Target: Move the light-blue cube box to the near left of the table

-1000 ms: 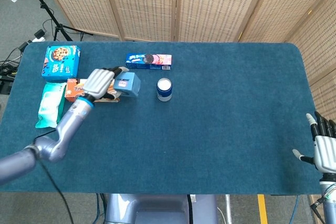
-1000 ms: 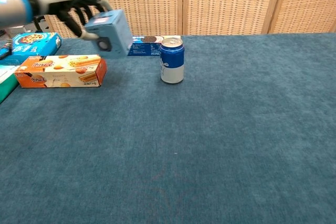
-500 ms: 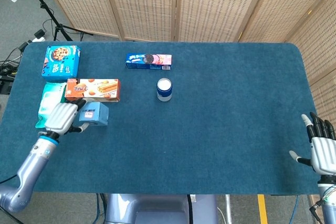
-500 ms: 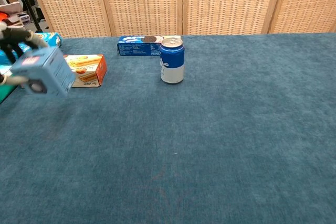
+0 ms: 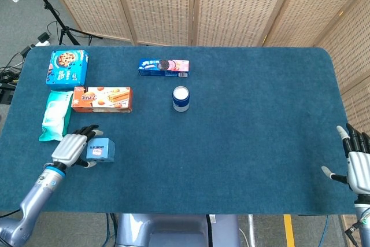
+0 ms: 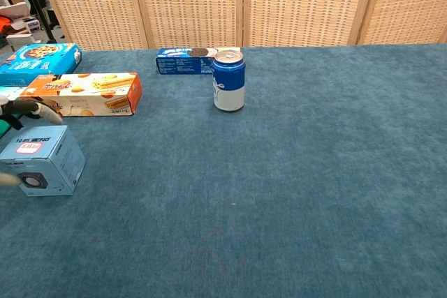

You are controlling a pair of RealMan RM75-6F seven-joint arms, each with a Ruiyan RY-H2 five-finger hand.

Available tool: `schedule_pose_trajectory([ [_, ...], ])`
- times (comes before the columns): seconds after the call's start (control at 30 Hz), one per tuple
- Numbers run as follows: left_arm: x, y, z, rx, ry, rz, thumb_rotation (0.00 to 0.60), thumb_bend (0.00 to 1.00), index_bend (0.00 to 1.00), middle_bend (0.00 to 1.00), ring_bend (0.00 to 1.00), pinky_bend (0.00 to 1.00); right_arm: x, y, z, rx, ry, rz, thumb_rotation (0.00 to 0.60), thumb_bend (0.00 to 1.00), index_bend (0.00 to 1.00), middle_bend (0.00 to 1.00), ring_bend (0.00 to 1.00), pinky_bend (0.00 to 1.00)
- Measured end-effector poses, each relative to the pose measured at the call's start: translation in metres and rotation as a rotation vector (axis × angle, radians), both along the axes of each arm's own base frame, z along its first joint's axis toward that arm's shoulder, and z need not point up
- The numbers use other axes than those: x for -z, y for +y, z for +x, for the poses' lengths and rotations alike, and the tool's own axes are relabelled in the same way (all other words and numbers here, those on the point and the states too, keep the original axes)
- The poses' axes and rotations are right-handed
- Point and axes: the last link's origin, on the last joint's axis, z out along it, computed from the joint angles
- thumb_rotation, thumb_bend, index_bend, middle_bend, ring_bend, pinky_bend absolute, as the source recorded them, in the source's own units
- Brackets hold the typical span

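Resting on the blue surface [image 5: 243, 131] near its front left corner, your light-blue cube box [image 5: 100, 150] sits flat, with a white label on top and a dark round mark on its front face in the chest view. Your left hand [image 5: 72, 147] is wrapped against the box's left side, fingers curled over its far edge, so it grasps the box. Beyond the box lie an orange cracker box [image 5: 102, 99], a pale green pack [image 5: 56, 114] and a blue cookie box [image 5: 67, 67]. A blue-and-white can [image 5: 181, 98] stands upright near the middle, with a long Oreo pack [image 5: 163, 67] behind it. Your right hand [image 5: 358, 163] hangs off the front right edge, fingers spread and released, holding nothing.
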Motion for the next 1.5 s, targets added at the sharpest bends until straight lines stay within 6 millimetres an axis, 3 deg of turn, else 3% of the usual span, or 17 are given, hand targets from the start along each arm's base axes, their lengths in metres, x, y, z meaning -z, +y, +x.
schedule_pose_trajectory([
  [0.37, -0.019, -0.02, 0.0, 0.039, -0.027, 0.047, 0.6, 0.01, 0.01, 0.0, 0.0, 0.06, -0.001, 0.003, 0.003, -0.011, -0.004, 0.0, 0.6, 0.0, 0.0, 0.0, 0.0, 0.0],
  [0.47, -0.017, -0.025, -0.001, 0.034, -0.044, 0.065, 0.6, 0.02, 0.13, 0.03, 0.05, 0.18, 0.0, 0.004, 0.003, -0.012, -0.004, 0.003, 0.6, 0.0, 0.0, 0.0, 0.0, 0.0],
  [0.57, -0.009, -0.025, 0.001, 0.031, -0.057, 0.072, 0.6, 0.06, 0.23, 0.16, 0.15, 0.27, -0.001, 0.004, 0.003, -0.012, -0.005, 0.004, 0.6, 0.0, 0.0, 0.0, 0.0, 0.0],
  [0.8, 0.007, -0.018, 0.005, 0.012, -0.063, 0.095, 0.6, 0.14, 0.33, 0.28, 0.26, 0.36, -0.003, 0.003, 0.001, -0.003, -0.012, 0.0, 0.6, 0.0, 0.0, 0.0, 0.0, 0.0],
  [1.03, 0.008, -0.012, 0.007, 0.002, -0.098, 0.108, 0.6, 0.29, 0.57, 0.48, 0.43, 0.48, -0.003, 0.001, -0.001, 0.001, -0.017, 0.006, 0.6, 0.0, 0.0, 0.0, 0.0, 0.0],
  [1.27, -0.001, -0.01, 0.011, 0.011, -0.171, 0.077, 0.6, 0.32, 0.58, 0.48, 0.43, 0.48, -0.002, 0.001, 0.0, -0.001, -0.016, 0.01, 0.6, 0.0, 0.0, 0.0, 0.0, 0.0],
  [1.5, -0.029, -0.001, 0.018, -0.055, -0.275, -0.068, 0.6, 0.36, 0.61, 0.51, 0.47, 0.48, -0.002, 0.001, 0.0, 0.0, -0.015, 0.01, 0.6, 0.0, 0.0, 0.0, 0.0, 0.0],
])
